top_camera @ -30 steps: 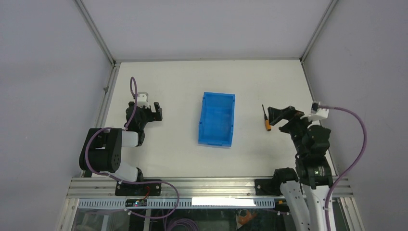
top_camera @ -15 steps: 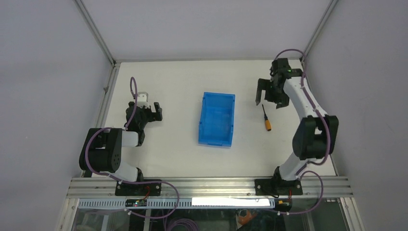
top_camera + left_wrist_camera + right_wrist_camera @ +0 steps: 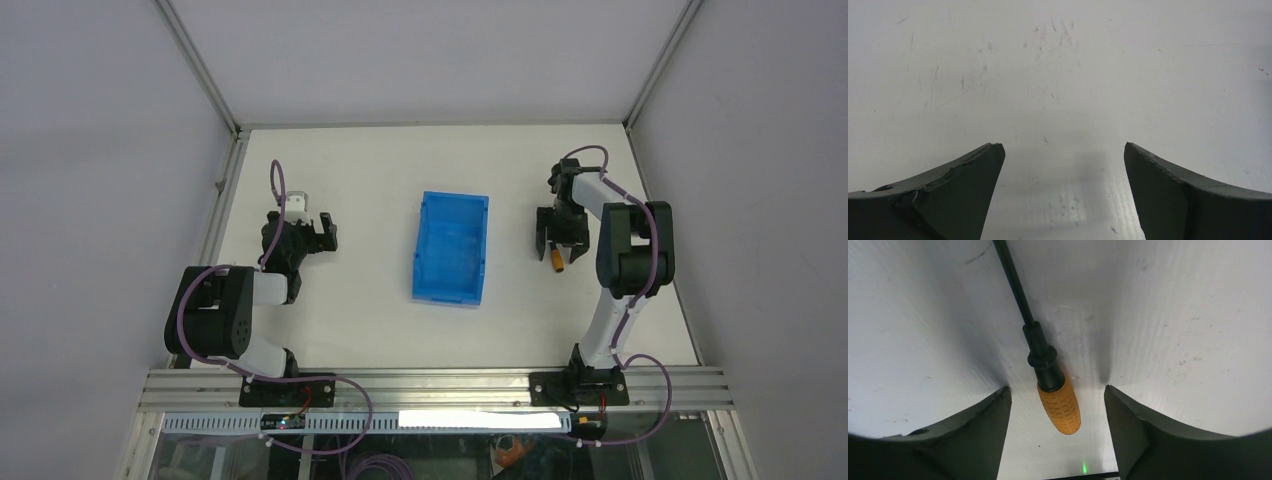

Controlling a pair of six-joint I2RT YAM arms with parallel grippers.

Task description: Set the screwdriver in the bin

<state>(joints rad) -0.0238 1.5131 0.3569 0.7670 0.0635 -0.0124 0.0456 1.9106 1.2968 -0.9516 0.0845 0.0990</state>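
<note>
Lying flat on the white worktop (image 3: pixel 370 180), the screwdriver (image 3: pixel 1040 347) sits between the right gripper's (image 3: pixel 1056 390) fingers (image 3: pixel 978 430). In the right wrist view its orange handle is nearest the camera. The thin black shaft runs away from the handle, slanting up and a little to the left. The fingers are spread wide and straddle the handle, with a strip of bare worktop showing on each side of it. They are not closed on the tool and have hold of nothing.

From the top view, the right gripper (image 3: pixel 556 240) points down over the screwdriver (image 3: pixel 557 262), and only the orange end shows just below it. The right arm is folded back on itself above that spot.

The screwdriver is outside the bin (image 3: pixel 452 250), to its right and clearly apart from it. The blue bin stands near the middle of the worktop, its long side running from near to far.

Well to the left of the bin, the left gripper (image 3: pixel 322 232) is low over the worktop. In the left wrist view its fingers (image 3: pixel 963 175) are wide apart, with only scuffed white surface between them, and they grip nothing.
</note>
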